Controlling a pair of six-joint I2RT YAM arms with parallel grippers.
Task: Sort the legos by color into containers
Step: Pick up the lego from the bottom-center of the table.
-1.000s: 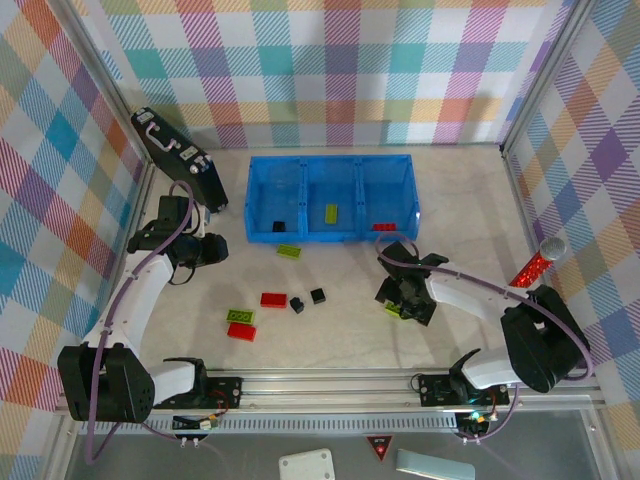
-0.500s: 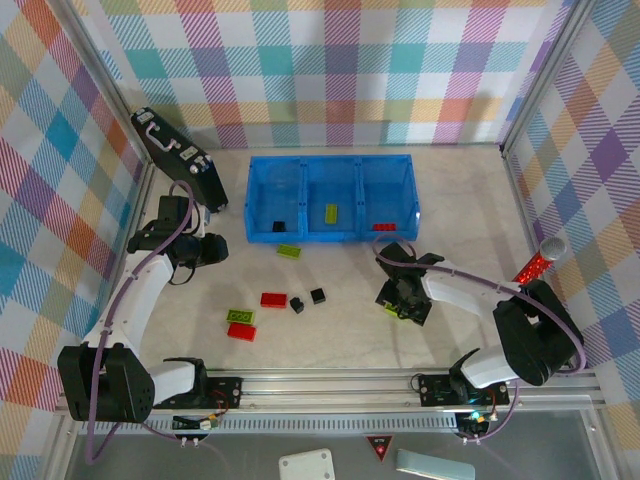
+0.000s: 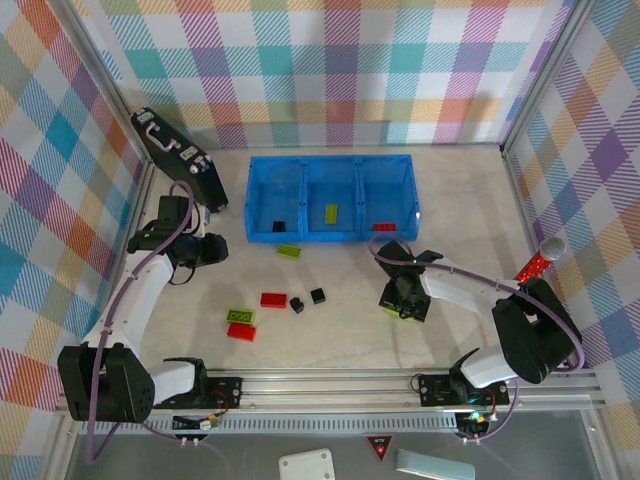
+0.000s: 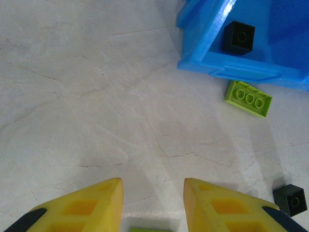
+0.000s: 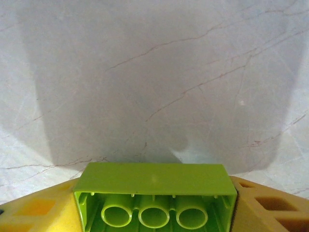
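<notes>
A lime-green brick (image 5: 154,180) is held between the yellow pads (image 5: 38,210) of the right gripper (image 5: 154,195). Its hollow underside, with three tubes, is turned toward the wrist camera. Its long axis runs straight across from pad to pad, so it is gripped by its short ends. From above, the same brick (image 3: 392,311) appears as a small lime patch under the right gripper (image 3: 401,298), on the right half of the table and nearer the arm bases than the blue tray (image 3: 330,158). Whether it is clear of the table cannot be told.

The coming move is judged to turn on one bearing. The middle compartment (image 3: 331,190), where a green brick (image 3: 331,212) already lies, sits farther from the bases and to the left of the right gripper. The brick's axis and the grip are made plain by the right wrist view; the way to the tray is given by the overhead view.

The left gripper (image 3: 207,250) stands off the tray's left end, its fingers (image 4: 82,205) set narrowly apart. A lime sliver is seen at the bottom edge between them, but whether anything is held cannot be told. A black piece (image 4: 238,36) inside the tray and a loose lime brick (image 4: 248,98) just outside its wall are seen from that wrist.
</notes>
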